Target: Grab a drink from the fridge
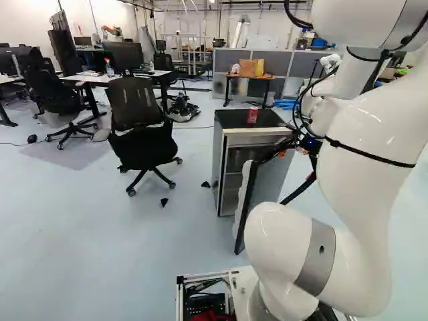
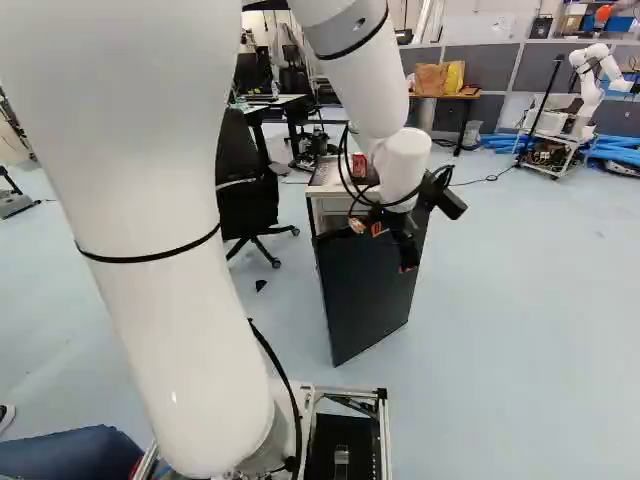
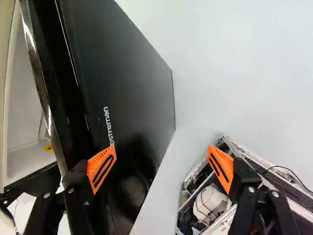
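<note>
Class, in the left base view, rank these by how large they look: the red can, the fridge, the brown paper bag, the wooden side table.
1. Fridge
2. Wooden side table
3. Brown paper bag
4. Red can

- so the can [image 1: 252,115] is on top of the fridge [image 1: 219,160]
- door's [image 2: 370,290] open, out front
- office chair [image 1: 139,144] sits left of it
- small table's [image 1: 265,77] behind, with a bag [image 1: 247,67] on it

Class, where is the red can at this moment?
In the left base view, the red can stands on top of the open fridge, right of the nearest black office chair and left of the arm.
</note>
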You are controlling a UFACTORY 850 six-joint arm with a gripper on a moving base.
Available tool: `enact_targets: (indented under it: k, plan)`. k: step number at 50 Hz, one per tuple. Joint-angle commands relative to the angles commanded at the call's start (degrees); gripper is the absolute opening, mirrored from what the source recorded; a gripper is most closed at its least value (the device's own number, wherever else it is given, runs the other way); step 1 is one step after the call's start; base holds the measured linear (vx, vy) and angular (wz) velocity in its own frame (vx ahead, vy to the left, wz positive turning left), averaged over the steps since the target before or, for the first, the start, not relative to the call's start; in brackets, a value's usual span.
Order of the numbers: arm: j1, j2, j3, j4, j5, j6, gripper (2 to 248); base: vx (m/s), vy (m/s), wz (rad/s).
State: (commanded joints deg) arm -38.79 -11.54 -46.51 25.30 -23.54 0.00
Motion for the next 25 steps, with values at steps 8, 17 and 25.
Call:
enact_targets:
  k: [8,17,25]
  plan:
    - [1.38,0.93,1.12,0.00,0.00,0.00,247,0.000,0.000,0.000]
    - [2.99,1.94,2.33,0.00,0.00,0.00,247,0.000,0.000,0.000]
    - [4.46,2.81,3.36,0.00,0.00,0.00,247,0.000,0.000,0.000]
